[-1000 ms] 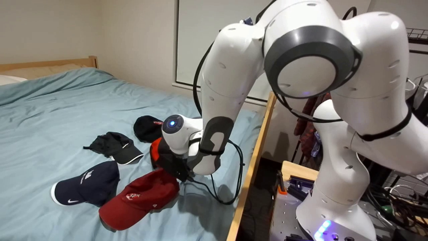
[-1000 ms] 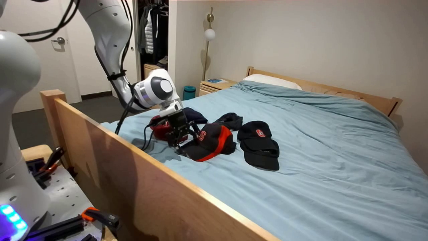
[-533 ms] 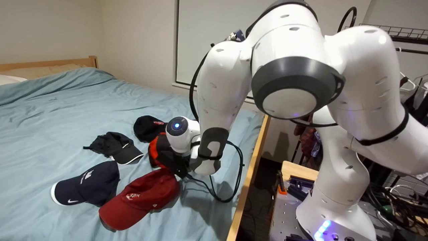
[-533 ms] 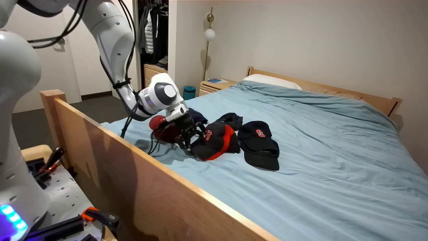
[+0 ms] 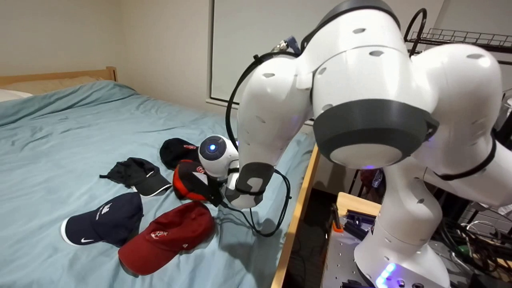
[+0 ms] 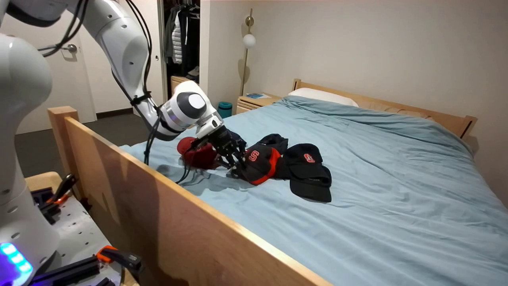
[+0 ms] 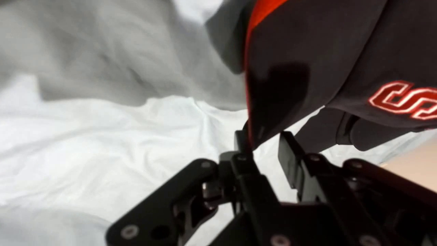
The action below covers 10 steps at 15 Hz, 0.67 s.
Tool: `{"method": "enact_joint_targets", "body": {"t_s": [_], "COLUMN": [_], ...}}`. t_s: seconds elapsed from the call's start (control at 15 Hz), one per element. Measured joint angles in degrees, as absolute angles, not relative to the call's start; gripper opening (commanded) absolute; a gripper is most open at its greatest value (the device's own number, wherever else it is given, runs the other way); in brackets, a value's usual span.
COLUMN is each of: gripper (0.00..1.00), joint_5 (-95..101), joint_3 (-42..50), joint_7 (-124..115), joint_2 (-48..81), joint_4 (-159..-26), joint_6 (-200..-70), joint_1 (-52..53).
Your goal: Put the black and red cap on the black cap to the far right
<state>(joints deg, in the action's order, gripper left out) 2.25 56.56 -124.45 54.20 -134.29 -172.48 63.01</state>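
Just left of the black cap, in an exterior view, the black and red cap lay on the bed. At its left end stood the gripper, its jaws closing; contact was hard to judge.

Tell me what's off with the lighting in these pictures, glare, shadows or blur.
Wrist view: the sheet looks washed out, though blue in both exterior views; the gripper is slightly soft; a shadow-like dark patch marks the black and red cap. In an exterior view, glossy highlights dot the white arm. In an exterior view, a shadow darkens the footboard and the base light is overexposed.
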Motion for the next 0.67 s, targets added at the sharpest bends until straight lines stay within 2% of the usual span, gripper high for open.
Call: {"method": "enact_joint_targets", "body": {"t_s": [0.27, 0.67], "gripper": [0.06, 0.06], "joint_5": [-0.3, -5.0], "joint_3": [61.2, 63.2], "joint_7": [-124.0, -118.0], "joint_2": [54.6, 55.3], "joint_4": [-137.2, -140.0], "joint_6": [-174.3, -185.3], "joint_1": [68.5, 68.8]}}
